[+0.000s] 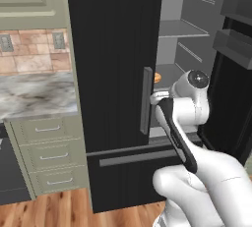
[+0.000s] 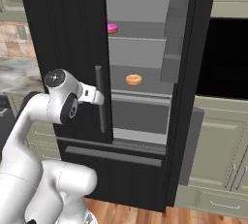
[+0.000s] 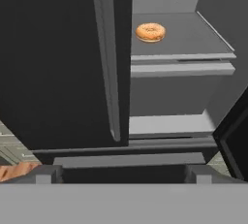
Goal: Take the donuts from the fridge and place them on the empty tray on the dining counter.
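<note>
You're holding the end effector (image 2: 99,98) with jaws apart beside the fridge (image 2: 68,48) handle (image 2: 99,99) — reaching in risks clipping the closed door before the glazed donut (image 2: 133,79).

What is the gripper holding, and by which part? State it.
Nothing is held. The gripper stands open outside the fridge, apart from the orange-tan donut on its shelf and the pink donut above.

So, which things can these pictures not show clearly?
- Pink donut: right base view, half hidden by the shut fridge door.
- Orange donut: left base view, mostly behind that door's edge.
- Fingers: hand view, only tips in view near the bottom edge.
</note>
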Controlling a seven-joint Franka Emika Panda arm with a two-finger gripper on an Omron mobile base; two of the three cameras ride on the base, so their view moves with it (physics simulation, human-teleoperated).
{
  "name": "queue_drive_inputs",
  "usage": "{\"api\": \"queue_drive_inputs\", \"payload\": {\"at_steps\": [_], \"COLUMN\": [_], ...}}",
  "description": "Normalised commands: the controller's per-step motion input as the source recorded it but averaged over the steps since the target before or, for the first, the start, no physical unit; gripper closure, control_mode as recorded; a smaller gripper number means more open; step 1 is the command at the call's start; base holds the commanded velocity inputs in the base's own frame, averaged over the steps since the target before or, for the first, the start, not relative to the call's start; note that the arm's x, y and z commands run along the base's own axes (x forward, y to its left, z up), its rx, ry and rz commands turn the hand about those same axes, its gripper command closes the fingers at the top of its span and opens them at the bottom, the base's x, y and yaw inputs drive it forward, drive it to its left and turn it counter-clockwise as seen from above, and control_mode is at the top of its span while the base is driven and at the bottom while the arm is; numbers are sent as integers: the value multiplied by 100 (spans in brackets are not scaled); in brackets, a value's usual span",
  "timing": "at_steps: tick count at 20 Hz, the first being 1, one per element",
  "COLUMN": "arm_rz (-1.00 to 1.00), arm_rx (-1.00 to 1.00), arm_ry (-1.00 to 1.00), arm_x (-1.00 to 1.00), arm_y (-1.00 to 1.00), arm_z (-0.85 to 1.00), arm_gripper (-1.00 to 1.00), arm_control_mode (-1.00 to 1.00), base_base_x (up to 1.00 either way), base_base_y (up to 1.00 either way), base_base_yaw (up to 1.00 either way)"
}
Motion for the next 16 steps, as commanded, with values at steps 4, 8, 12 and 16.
{"api": "queue_drive_inputs", "payload": {"at_steps": [4,8,12,16], "arm_rz": [7,6,0,0], "arm_rx": [0,0,0,0], "arm_ry": [17,8,-25,-38], "arm_x": [30,31,22,41], "arm_y": [0,0,0,0], "arm_z": [0,0,-18,-20], "arm_gripper": [-100,-100,-100,-100], "arm_control_mode": [-100,-100,-100,-100], "base_base_x": [0,0,0,0], "base_base_y": [0,0,0,0], "base_base_yaw": [0,0,0,0]}}
